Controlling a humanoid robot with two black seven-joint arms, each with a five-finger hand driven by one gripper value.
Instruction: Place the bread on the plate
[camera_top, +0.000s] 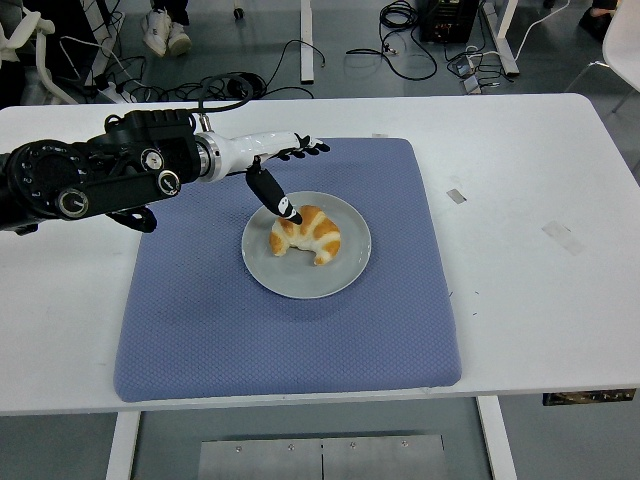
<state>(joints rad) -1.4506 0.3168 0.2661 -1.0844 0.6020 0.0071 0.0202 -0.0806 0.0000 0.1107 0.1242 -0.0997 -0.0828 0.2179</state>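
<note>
A golden croissant (306, 235) lies on the grey plate (345, 265), a little left of the plate's middle. The plate rests on a blue mat (290, 330). My left hand (283, 172) hovers above the plate's upper left rim, fingers spread and holding nothing. Its thumb (274, 193) points down toward the croissant's top middle, close to it. The black left arm (90, 180) comes in from the left edge. No right arm shows.
The blue mat covers the middle of the white table (530, 280). Bits of tape (456, 195) lie on the table to the right. Cables (240, 85) and a person's shoes (165, 30) are on the floor beyond the far edge.
</note>
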